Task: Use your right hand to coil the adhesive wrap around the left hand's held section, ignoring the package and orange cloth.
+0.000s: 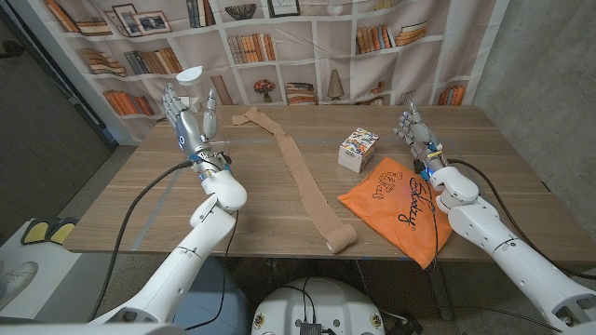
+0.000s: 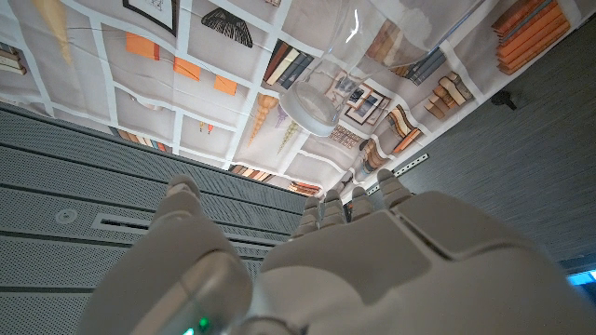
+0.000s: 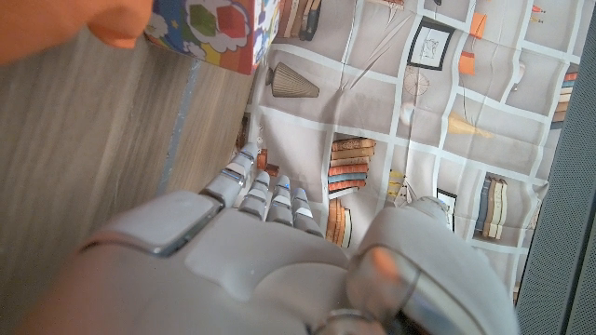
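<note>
The left hand is raised above the left part of the table, fingers spread apart and pointing up, holding nothing. In the left wrist view the same hand shows against the bookshelf backdrop, with nothing in its fingers.

The adhesive wrap lies on the table between the two arms, a long tan strip running from the far middle toward the near edge, where it ends in a small roll. It is well apart from both hands.

Right of the strip stands the package, a small colourful box, just beside the orange cloth.

The right hand stands at the far corner of the cloth, fingers apart and empty.
</note>
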`<state>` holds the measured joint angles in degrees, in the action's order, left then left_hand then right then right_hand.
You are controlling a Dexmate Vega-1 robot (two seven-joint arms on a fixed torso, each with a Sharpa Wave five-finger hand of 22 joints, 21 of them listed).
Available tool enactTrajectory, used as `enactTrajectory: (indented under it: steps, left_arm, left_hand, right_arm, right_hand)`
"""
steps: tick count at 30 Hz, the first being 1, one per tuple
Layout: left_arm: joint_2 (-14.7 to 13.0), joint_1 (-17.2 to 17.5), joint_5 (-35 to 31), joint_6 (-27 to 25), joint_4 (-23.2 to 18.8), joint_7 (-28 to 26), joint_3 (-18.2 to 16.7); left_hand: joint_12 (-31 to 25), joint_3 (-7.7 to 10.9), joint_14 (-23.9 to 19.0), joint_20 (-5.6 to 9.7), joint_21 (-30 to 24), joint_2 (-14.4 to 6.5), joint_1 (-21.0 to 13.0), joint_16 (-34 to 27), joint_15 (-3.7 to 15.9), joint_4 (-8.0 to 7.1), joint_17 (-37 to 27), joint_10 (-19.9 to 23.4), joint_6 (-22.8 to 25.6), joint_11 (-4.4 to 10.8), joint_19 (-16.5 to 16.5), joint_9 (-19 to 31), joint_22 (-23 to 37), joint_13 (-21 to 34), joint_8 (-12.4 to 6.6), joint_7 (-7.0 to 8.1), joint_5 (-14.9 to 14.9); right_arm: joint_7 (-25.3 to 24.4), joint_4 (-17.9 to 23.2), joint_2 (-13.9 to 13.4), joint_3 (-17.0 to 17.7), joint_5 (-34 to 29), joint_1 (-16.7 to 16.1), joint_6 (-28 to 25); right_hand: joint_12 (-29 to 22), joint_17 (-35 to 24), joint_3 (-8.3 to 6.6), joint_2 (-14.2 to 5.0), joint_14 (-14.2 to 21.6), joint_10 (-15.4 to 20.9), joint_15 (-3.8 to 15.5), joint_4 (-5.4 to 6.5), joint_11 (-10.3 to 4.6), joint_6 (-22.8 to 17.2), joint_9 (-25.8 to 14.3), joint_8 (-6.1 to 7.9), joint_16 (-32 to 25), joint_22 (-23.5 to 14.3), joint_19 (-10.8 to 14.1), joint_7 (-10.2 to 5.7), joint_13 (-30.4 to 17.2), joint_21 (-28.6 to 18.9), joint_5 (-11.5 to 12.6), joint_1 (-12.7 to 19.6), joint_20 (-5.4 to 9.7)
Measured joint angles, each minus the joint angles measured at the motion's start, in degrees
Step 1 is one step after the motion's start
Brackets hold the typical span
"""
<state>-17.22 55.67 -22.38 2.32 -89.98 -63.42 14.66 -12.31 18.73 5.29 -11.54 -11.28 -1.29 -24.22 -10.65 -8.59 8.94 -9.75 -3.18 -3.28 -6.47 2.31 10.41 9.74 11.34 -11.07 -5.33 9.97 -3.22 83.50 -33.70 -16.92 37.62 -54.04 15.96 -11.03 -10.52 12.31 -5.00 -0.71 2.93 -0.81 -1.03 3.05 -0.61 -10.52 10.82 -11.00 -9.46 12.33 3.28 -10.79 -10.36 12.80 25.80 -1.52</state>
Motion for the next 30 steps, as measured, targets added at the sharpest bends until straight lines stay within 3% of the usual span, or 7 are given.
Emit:
enactTrajectory:
  steps: [8,19,30]
  left_arm:
    - [1.9,-0.7,-3.8,-3.3,1.0,-0.3,-1.1]
    - [4.1,-1.6,-10.3,-8.0,1.7,-0.5,-2.2]
    - [5.1,-3.1,-13.6,-11.8,3.2,-0.5,-2.6]
  left_hand:
    - [0.0,0.55,-0.4,-0.19,0.0,-0.2,-1.7,0.0,-0.22,0.55,0.0,0.2,0.0,-0.21,-0.2,0.0,0.3,0.1,0.00,-0.61,0.0]
    - [0.0,0.79,2.4,-0.64,0.7,-0.2,-3.7,0.5,-0.52,0.79,-0.3,0.0,0.0,0.02,2.9,0.1,0.3,0.3,0.00,-0.61,0.0]
    - [-0.4,1.43,0.6,0.04,-0.3,-0.2,-5.2,0.2,-1.24,0.63,-0.3,0.6,0.0,0.03,0.4,0.1,0.6,0.5,0.00,-0.60,0.0]
  right_arm:
    - [-0.2,0.1,0.1,0.1,0.1,-0.2,0.0]
    - [-0.2,0.0,0.2,0.2,0.2,-0.4,0.0]
    - [-0.2,0.0,0.2,0.4,0.4,-0.9,0.3]
  right_hand:
    - [0.0,0.0,0.00,0.00,-0.1,0.0,0.08,0.00,0.00,0.0,0.0,0.00,0.0,0.0,0.0,0.00,0.0,0.0,0.0,0.0,0.00]
    - [0.0,0.0,0.00,-0.30,-0.1,0.0,0.08,0.00,0.00,0.0,0.0,0.00,0.0,0.0,0.0,0.00,0.0,0.0,0.0,0.3,0.00]
    - [0.0,0.0,0.00,-0.30,-0.1,0.0,0.08,0.00,0.00,0.0,0.0,0.00,0.0,0.0,0.0,0.00,0.0,0.0,0.0,0.3,-0.01]
